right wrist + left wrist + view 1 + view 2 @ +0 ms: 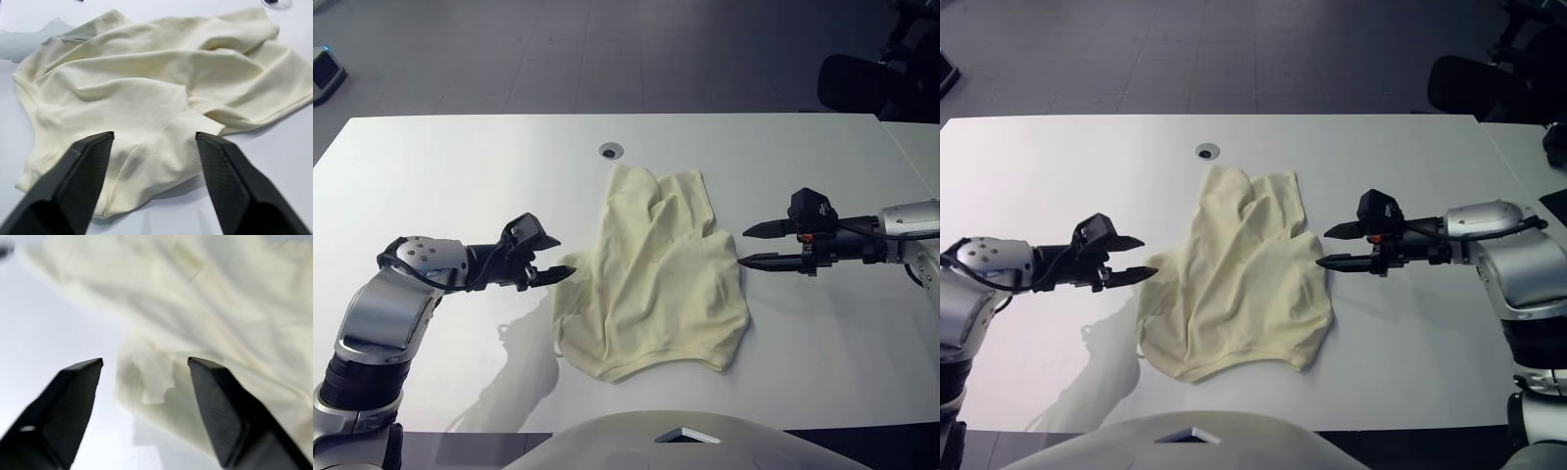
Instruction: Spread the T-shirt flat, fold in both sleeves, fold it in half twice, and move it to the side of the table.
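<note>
A crumpled pale yellow T-shirt point(651, 279) is seen lying at the middle of a white table point(440, 166), just on the near side of a round grommet point(611, 150). The left gripper point(566, 255) is held at the shirt's left edge, fingers spread, with a fold of cloth before the gap. The right gripper point(743, 247) is held just beside the right edge, fingers likewise spread, nothing pinched.
</note>
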`<action>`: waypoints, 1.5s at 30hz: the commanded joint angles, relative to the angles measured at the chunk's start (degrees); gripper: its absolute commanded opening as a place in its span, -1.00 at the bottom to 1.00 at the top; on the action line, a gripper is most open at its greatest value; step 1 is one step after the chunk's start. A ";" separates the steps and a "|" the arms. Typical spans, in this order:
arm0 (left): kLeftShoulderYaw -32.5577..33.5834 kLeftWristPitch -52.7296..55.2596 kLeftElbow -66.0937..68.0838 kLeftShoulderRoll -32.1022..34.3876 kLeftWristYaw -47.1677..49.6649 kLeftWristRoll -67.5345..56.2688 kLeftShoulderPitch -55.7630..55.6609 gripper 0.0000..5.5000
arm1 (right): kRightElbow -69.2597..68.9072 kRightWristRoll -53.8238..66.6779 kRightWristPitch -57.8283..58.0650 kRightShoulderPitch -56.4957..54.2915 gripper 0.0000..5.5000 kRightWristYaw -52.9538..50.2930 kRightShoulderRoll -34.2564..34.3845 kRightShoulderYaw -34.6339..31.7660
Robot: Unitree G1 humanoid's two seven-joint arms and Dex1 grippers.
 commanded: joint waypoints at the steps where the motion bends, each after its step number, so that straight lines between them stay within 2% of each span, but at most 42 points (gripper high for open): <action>1: -2.77 -2.28 7.65 -1.69 1.15 0.78 -2.18 0.52 | 7.02 -3.26 -0.78 -4.47 0.45 -2.11 3.79 3.81; 5: -4.87 -3.57 11.58 -2.45 0.99 0.68 -3.47 0.77 | 14.89 -6.80 -3.31 -8.24 0.69 -3.32 7.03 6.54; 9: -6.18 -4.02 12.26 -2.16 -0.17 -0.20 -3.08 0.54 | 18.02 -8.26 -4.33 -9.66 0.92 -2.50 8.69 8.11; 25: -7.51 -6.16 15.67 -2.53 0.29 0.40 -3.10 -0.50 | 18.39 -9.26 -2.23 -6.62 -0.06 -1.03 9.15 9.89; 34: -6.94 -6.29 16.18 -2.77 1.42 0.22 -2.83 -1.00 | 19.76 -9.66 -2.64 -7.35 -0.57 -0.43 8.97 9.59; 41: -3.63 -4.10 13.48 -3.91 5.10 -1.47 1.71 -1.00 | 21.13 -11.35 -3.29 -4.74 -0.97 -0.88 6.30 8.23; 45: -0.89 -1.88 9.93 -5.12 8.62 -3.03 6.68 -1.00 | 21.79 -11.86 -2.80 -1.83 -0.99 -2.55 4.98 6.68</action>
